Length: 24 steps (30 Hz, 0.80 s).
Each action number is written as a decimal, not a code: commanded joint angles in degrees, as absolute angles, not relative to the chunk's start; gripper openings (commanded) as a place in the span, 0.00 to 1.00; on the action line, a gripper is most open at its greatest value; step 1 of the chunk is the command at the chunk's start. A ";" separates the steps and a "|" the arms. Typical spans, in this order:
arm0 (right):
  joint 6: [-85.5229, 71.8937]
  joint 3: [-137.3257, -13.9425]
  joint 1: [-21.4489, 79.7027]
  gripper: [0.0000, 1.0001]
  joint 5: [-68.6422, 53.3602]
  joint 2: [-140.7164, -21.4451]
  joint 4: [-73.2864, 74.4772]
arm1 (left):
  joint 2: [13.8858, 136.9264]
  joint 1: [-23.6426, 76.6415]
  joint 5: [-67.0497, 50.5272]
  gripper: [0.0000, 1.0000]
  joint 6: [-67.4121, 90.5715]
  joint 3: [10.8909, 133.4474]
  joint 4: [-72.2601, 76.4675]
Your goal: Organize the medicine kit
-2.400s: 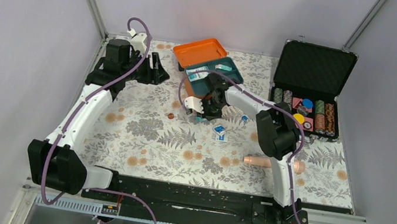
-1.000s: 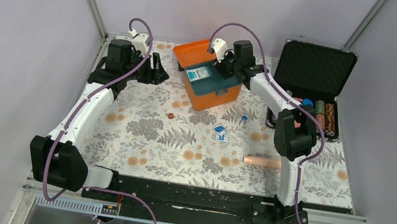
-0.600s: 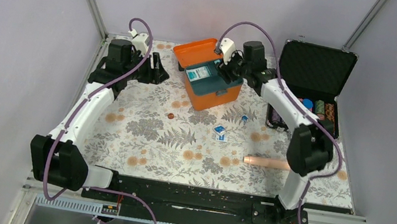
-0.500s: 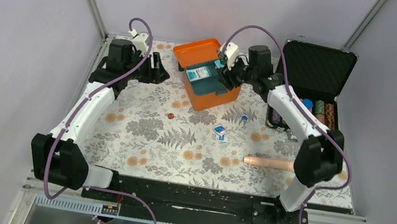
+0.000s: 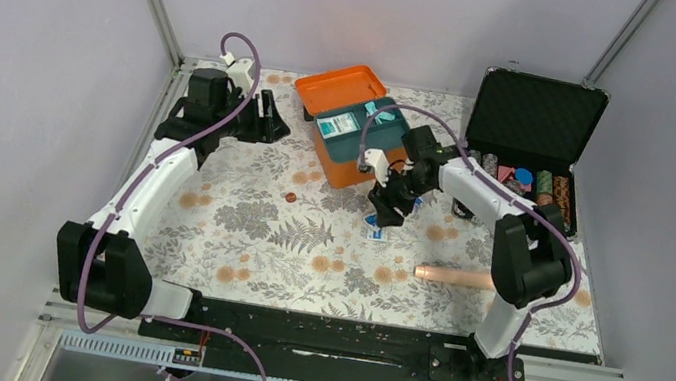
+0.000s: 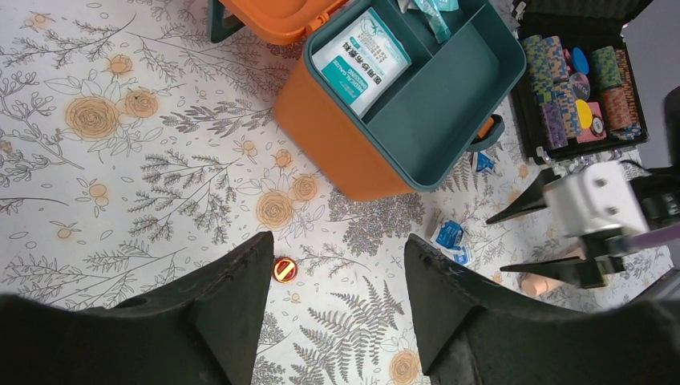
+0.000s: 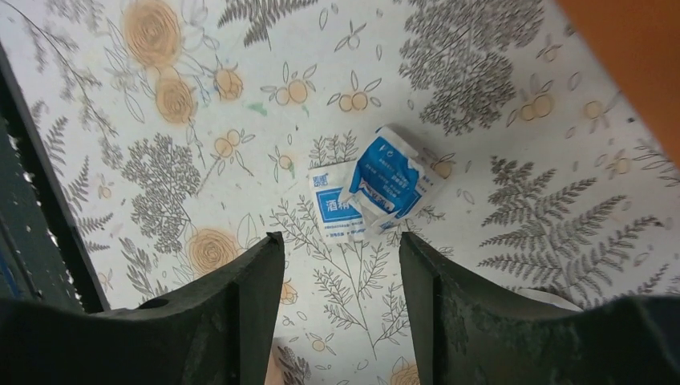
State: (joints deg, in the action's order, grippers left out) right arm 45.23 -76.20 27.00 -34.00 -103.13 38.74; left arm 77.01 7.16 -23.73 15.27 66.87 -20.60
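jaws apart, the right gripper (image 7: 340, 241) hovered over the small packets (image 7: 373, 192), which looked light and floppy, best pinched across the crumpled top.

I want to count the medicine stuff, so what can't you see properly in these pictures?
Top view: the right gripper covers most of the loose packets.
Right wrist view: one packet overlaps the other; the orange box is cut off by the edge.
Left wrist view: the lid is cut off at the top.

Left tool (image 6: 337, 241), right tool (image 7: 341, 239) — spread (both).
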 commanded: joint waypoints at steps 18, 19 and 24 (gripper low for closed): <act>45.78 -85.84 36.45 0.59 -15.20 -114.37 44.65 | 75.65 6.70 -23.37 0.61 15.64 65.01 -17.07; 45.87 -86.02 36.81 0.59 -14.61 -114.86 44.80 | 75.74 6.75 -23.29 0.61 15.71 65.00 -17.05; 45.79 -87.13 38.15 0.60 -11.68 -116.81 45.63 | 75.70 6.68 -23.10 0.61 15.70 64.80 -17.00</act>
